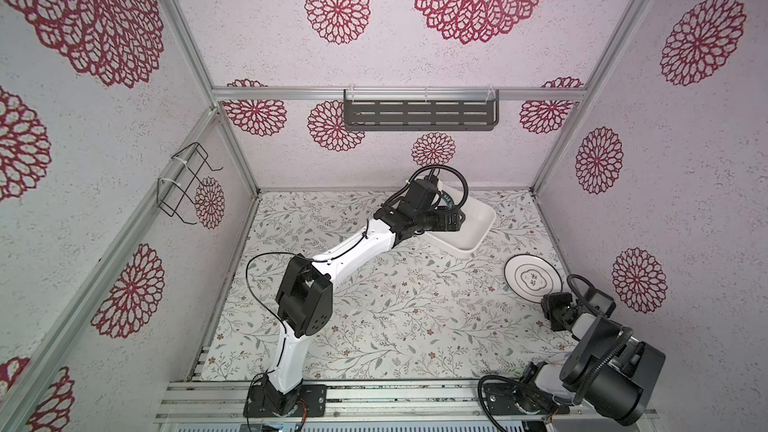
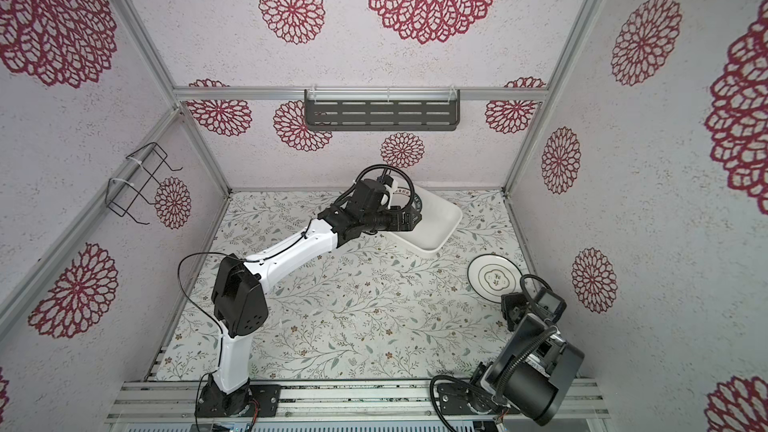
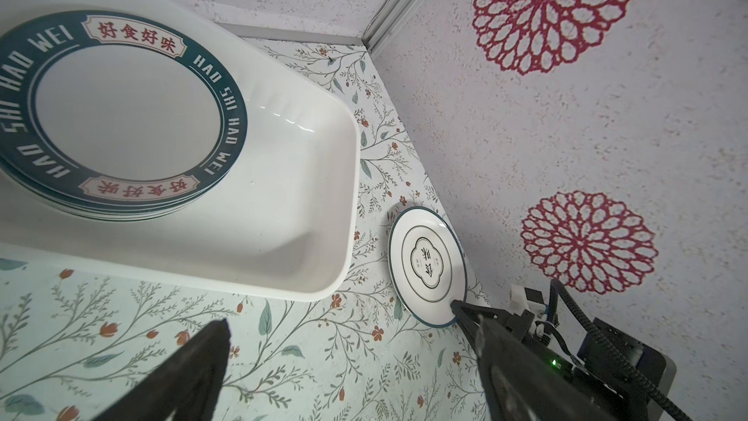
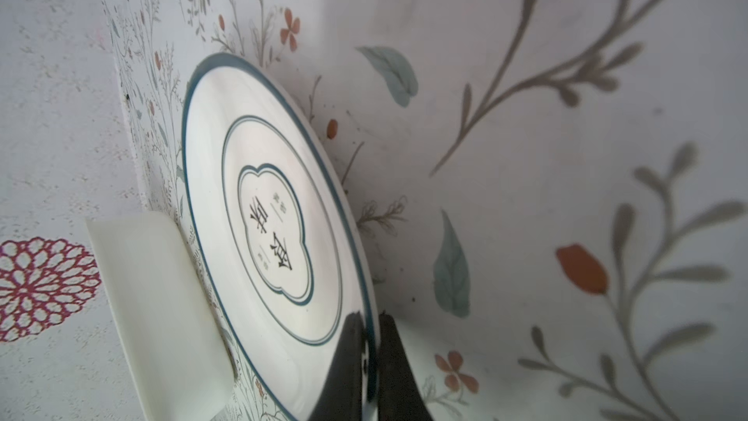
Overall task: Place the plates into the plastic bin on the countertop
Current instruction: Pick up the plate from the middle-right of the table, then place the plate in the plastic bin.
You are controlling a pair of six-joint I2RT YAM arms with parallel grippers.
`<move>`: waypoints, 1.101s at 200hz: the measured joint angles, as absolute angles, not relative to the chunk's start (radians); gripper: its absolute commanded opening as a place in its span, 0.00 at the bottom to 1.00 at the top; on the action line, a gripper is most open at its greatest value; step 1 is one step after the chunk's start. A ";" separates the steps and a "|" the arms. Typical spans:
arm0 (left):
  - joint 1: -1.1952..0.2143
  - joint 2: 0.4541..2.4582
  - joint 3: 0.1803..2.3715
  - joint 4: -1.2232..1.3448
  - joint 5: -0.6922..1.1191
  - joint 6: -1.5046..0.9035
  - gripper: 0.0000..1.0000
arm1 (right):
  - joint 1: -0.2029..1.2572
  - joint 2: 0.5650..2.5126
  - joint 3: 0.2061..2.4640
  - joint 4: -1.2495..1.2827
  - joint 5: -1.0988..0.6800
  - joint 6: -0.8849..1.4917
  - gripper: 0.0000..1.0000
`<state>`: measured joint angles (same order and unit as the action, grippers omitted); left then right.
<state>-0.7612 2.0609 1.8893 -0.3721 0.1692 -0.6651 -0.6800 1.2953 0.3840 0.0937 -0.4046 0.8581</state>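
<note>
A white plate (image 1: 533, 275) with thin dark rings and a clover emblem lies on the leafy countertop (image 1: 374, 305), close to the right wall. My right gripper (image 4: 370, 342) is shut on that plate's near rim, one finger above and one below; it also shows in a top view (image 2: 508, 300). The white plastic bin (image 1: 478, 238) stands at the back and holds a stack of teal-rimmed lettered plates (image 3: 121, 115). My left gripper (image 3: 348, 321) hangs open and empty over the countertop beside the bin's rim (image 3: 352, 196). From above, the left arm (image 1: 415, 209) hides much of the bin.
A dark slotted shelf (image 1: 419, 114) hangs on the back wall. A black wire rack (image 1: 183, 184) is fixed to the left wall. The right wall (image 1: 623, 222) stands just beyond the clover plate. Aluminium rails (image 1: 395, 396) run along the front edge.
</note>
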 measured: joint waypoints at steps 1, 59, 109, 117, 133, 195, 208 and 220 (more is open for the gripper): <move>-0.761 2.061 1.889 -0.372 0.169 -0.665 0.97 | -0.680 1.295 0.384 0.093 -0.405 0.858 0.03; -0.761 2.061 1.889 -0.372 0.168 -0.665 0.97 | -0.679 1.188 0.428 -0.044 -0.388 0.838 0.00; -0.761 2.061 1.889 -0.372 0.161 -0.665 0.97 | -0.679 1.093 0.551 -0.213 -0.372 0.784 0.00; -0.761 2.061 1.889 -0.372 0.155 -0.664 0.97 | -0.679 1.089 0.579 -0.226 -0.379 0.776 0.00; -0.761 2.061 1.889 -0.372 0.144 -0.662 0.97 | -0.679 1.084 0.622 -0.238 -0.408 0.770 0.00; -0.760 2.054 1.877 -0.371 0.132 -0.666 0.97 | -0.647 1.048 0.662 -0.189 -0.581 0.802 0.00; -0.755 2.040 1.859 -0.369 0.132 -0.670 0.97 | -0.607 1.043 0.669 -0.151 -0.604 0.815 0.00; -0.753 2.022 1.838 -0.365 0.134 -0.675 0.97 | -0.556 1.044 0.683 -0.117 -0.622 0.826 0.00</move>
